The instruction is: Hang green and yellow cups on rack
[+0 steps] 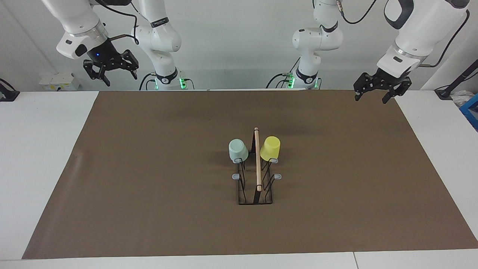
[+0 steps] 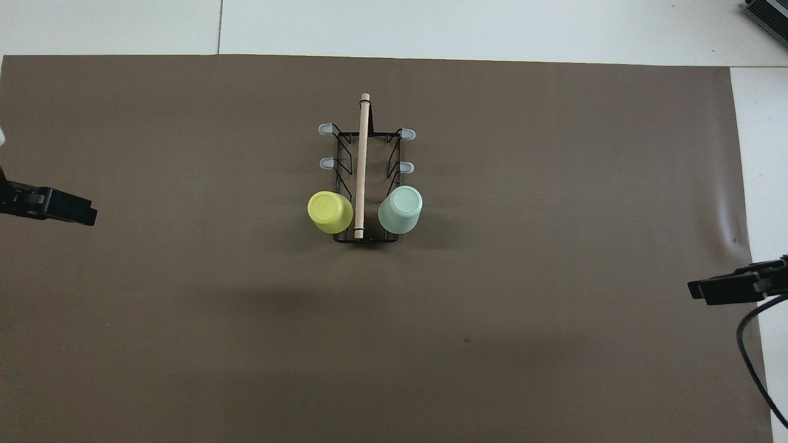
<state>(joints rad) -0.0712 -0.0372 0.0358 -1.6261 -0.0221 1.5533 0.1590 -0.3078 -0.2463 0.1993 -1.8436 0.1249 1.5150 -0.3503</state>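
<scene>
The black wire rack (image 1: 257, 194) with its wooden rod (image 2: 362, 160) stands mid-mat. Both cups hang upside down on the pegs at the end of the rack nearest the robots. The pale green cup (image 1: 238, 150) (image 2: 400, 209) is on the right arm's side and the yellow cup (image 1: 270, 148) (image 2: 330, 211) on the left arm's side. Several grey-tipped pegs (image 1: 277, 176) are bare. My left gripper (image 1: 370, 98) (image 2: 52, 208) hovers open over the mat's left end, holding nothing. At the other end my right gripper (image 1: 120, 78) (image 2: 732, 289) hangs open and empty, high above the table's edge.
A brown mat (image 1: 149, 168) covers most of the white table (image 1: 41, 149). Small white boxes (image 1: 58, 81) sit at the right arm's end near the wall. A blue item (image 1: 471, 110) lies at the left arm's end. A black cable (image 2: 754, 369) hangs from the right arm.
</scene>
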